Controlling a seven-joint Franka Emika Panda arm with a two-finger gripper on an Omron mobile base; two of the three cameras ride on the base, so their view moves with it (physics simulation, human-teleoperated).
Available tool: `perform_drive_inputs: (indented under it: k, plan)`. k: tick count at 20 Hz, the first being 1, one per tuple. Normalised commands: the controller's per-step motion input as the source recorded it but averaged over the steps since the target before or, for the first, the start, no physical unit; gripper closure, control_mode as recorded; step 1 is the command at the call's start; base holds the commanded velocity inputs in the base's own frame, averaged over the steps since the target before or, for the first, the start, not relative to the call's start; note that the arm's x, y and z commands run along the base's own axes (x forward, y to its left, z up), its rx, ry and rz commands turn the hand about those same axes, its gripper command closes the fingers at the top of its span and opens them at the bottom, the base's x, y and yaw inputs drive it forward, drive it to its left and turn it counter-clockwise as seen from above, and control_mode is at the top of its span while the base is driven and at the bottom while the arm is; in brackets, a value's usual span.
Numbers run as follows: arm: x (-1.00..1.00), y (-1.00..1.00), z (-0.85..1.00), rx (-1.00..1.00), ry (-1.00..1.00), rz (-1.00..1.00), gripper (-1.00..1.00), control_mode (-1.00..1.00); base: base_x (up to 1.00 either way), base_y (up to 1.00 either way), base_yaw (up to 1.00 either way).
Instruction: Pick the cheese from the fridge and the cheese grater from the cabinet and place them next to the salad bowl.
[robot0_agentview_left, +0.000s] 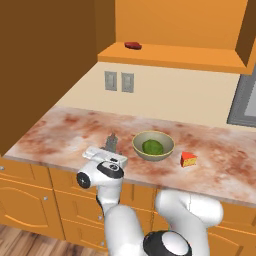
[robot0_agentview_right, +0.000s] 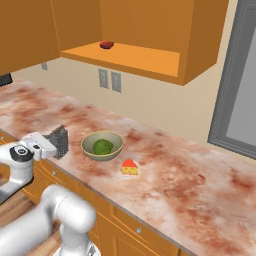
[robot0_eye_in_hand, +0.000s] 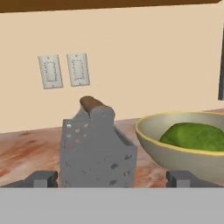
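Note:
The grey cheese grater (robot0_agentview_left: 111, 143) (robot0_agentview_right: 60, 141) (robot0_eye_in_hand: 96, 151) stands upright on the counter, just left of the salad bowl (robot0_agentview_left: 145, 155) (robot0_agentview_right: 98, 156) (robot0_eye_in_hand: 175, 158), which holds a green leafy lump. My gripper (robot0_agentview_left: 108, 151) (robot0_agentview_right: 50, 144) (robot0_eye_in_hand: 113, 178) is open at counter level, one fingertip on each side of the grater and neither touching it. The cheese (robot0_agentview_left: 188, 159) (robot0_agentview_right: 130, 167), a yellow-orange wedge, lies right of the bowl. Above the counter is the orange cabinet (robot0_agentview_left: 175, 56) (robot0_agentview_right: 135, 58) with its shelf board. A grey-framed window is in the wall at the right.
A flat red item (robot0_agentview_left: 133, 45) (robot0_agentview_right: 106, 44) lies on the cabinet shelf. Two wall outlets (robot0_agentview_left: 119, 81) (robot0_agentview_right: 109, 80) (robot0_eye_in_hand: 64, 70) sit on the beige back wall behind the grater. The counter's front edge runs just under my hand, with drawer fronts (robot0_agentview_left: 30, 195) below.

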Motion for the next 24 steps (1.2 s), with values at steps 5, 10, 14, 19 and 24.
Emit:
perform_drive_inputs:
  k: [5,10,14,19,24]
  plan:
    - [-0.49,0.0,0.45,0.08,0.0,-0.01,-1.0,-1.0,0.0,0.0,0.0]
    - [-0.62,0.0,0.87,0.16,0.0,-0.01,-1.0,-1.0,0.0,0.0,0.0]
    - [-0.54,0.0,1.0,0.2,0.0,0.0,-1.0,-1.0,0.0,0.0,0.0]
    - [-0.9,-0.26,1.0,0.3,-0.04,0.0,-1.0,-1.0,0.0,0.0,0.0]
    - [-1.0,-0.56,1.0,0.43,-0.1,0.04,-1.0,-1.0,0.0,0.0,0.0]
